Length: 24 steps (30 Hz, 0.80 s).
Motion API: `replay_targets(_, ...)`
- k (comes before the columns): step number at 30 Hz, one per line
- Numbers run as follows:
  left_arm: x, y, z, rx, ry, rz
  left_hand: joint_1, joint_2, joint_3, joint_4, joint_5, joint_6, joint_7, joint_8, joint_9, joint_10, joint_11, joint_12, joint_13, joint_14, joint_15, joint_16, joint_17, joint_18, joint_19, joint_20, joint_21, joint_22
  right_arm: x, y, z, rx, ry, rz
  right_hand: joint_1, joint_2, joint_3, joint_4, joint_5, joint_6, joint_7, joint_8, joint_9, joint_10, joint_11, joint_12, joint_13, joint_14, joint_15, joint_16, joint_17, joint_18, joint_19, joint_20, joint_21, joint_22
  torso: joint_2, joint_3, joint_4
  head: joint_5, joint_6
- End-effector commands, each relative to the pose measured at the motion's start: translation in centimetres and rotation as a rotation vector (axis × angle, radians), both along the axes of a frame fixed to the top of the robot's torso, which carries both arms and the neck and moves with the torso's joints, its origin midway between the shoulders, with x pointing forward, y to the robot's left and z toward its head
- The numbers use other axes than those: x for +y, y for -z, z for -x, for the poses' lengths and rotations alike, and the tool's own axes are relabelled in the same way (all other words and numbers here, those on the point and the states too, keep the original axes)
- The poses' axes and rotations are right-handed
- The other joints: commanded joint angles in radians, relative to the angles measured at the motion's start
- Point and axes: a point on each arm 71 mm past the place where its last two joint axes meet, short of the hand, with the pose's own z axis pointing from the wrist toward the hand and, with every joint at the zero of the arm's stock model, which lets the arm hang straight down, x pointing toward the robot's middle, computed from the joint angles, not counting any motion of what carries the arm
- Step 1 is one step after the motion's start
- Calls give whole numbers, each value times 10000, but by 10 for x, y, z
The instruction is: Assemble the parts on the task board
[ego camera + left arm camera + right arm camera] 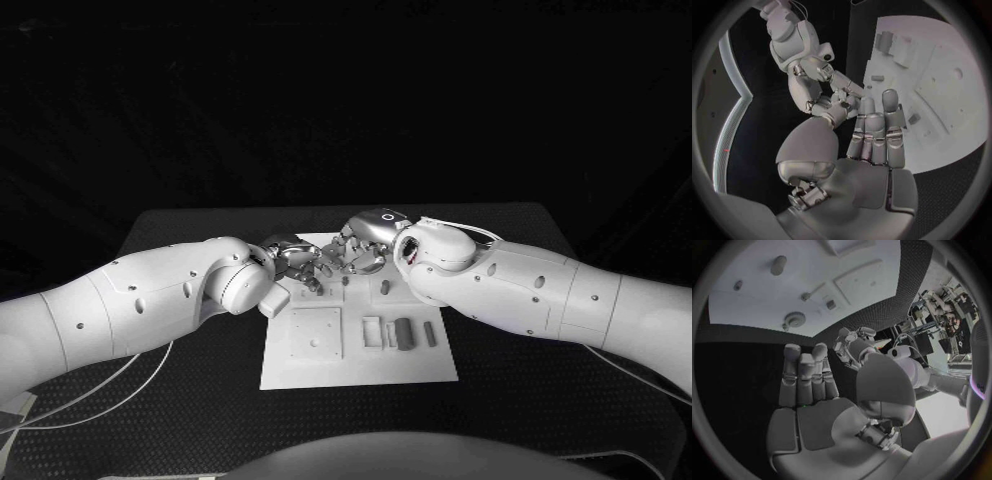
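A white task board (361, 370) lies flat on the black bench (188, 420), and both robot arms reach in from its left and right sides. Small grey parts (405, 334) lie in a row near the middle of the board, beside a square recessed panel (316, 333); one more small part (385, 287) sits closer to the far edge, just beside the right arm.

The parts look like small, rigid, light pieces, probably plastic or metal. They should not crush, but being short and smooth they could slip or tip, so a pinch across the narrow sides with the fingertips seems best.

The left robot hand (296, 262) hovers over the board's far edge, its long fingers (876, 131) straight and held together, thumb curled toward the other hand. The right robot hand (361, 248) faces it, fingers (804, 371) also straight. Their fingertips nearly meet. The left is probably grasping a small part between thumb and finger; whether the right is too cannot be told.
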Motion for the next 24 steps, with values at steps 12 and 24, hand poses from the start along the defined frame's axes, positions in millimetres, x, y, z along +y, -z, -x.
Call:
replay_targets(12, 20, 2, -10, 171, 108, -1213, -825, 125, -122, 157, 1021, 353, -197, 442, 878, 606, -450, 377, 242, 64, -224, 93, -14, 104, 31, -210, 140, 217, -51, -15, -12, -491, 1119, -1062, 83, -315, 49, 252, 17, -549, 422, -93, -89, -133, 135, -23, -38, -105, 142, -102, -34, 125, -75, 82, -113, 29, 3, 1, -15, 76, -16)
replay_targets(24, 35, 5, -18, 506, 1417, -4104, -1689, 509, -69, -140, 2045, 627, -377, 658, 1422, 738, -666, 871, 591, 230, -415, 252, 88, 19, 171, -417, 400, 230, -76, -41, -23, -705, 1833, -1831, 171, -263, 83, 270, 15, -532, 420, -75, -97, -133, 133, -1, -41, -102, 140, -93, -34, 125, -67, 84, -112, 32, 5, 9, 1, 88, -127)
